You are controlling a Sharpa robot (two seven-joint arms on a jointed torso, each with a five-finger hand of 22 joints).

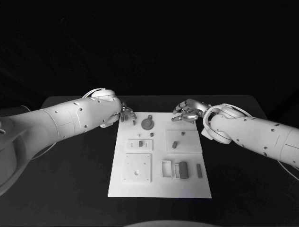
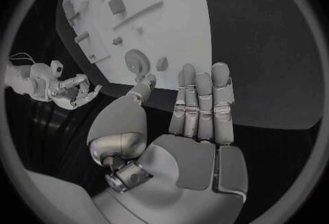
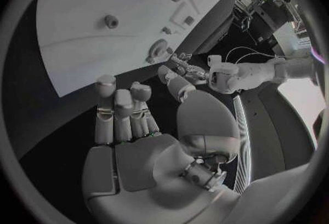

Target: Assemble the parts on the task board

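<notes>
Head view: flat white rectangular task board (image 1: 159, 156) lies mid black table (image 1: 74, 184), w/ small grey parts on it, incl. a round disc part (image 1: 148, 124) nr the far edge. Left hand (image 1: 127, 113) is down at the board's far left corner, right hand (image 1: 187, 111) hovers at the far right corner. Wrist views: both hands' fingers part bent and only part open, nothing held.

Both arms reach inward, the left hand (image 1: 127, 113) and right hand (image 1: 187, 111) empty, fingers (image 2: 202, 92) part curled and only part open.
</notes>
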